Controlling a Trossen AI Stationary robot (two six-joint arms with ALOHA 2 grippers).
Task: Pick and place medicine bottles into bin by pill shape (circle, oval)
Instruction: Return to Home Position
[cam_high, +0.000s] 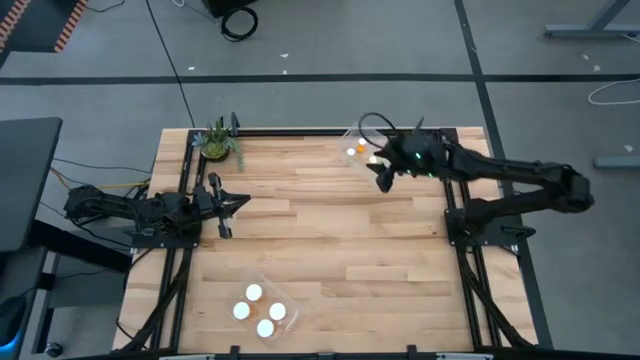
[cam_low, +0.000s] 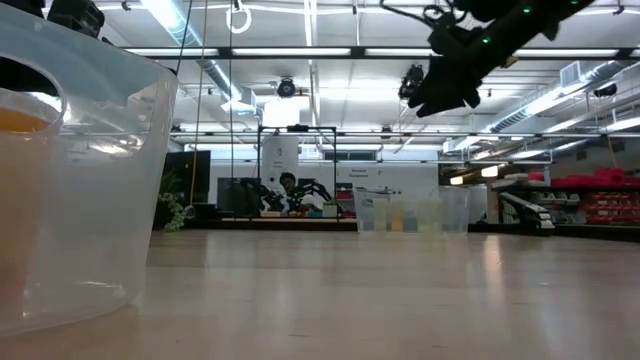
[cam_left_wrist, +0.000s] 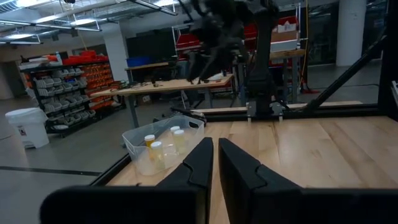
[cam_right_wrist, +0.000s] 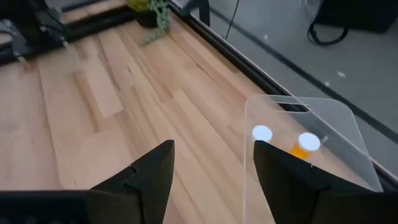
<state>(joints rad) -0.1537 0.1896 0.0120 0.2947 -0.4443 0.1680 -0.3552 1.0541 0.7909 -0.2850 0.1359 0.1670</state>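
A clear bin (cam_high: 357, 140) stands at the table's far edge with orange-bodied, white-capped medicine bottles (cam_high: 354, 151) upright in it; two of them (cam_right_wrist: 306, 144) show in the right wrist view. A second clear bin (cam_high: 266, 311) near the front edge holds several white-capped bottles (cam_high: 254, 293). My right gripper (cam_high: 383, 178) hovers open and empty just on the near side of the far bin, well above the table (cam_low: 440, 85). My left gripper (cam_high: 240, 201) waits shut and empty at the table's left side.
A small green potted plant (cam_high: 217, 142) stands at the far left corner. Black frame rails (cam_high: 300, 131) run along the table's far edge and sides. The bare wooden top (cam_high: 330, 240) lies between the two bins. The near bin (cam_low: 70, 180) fills the low view's left.
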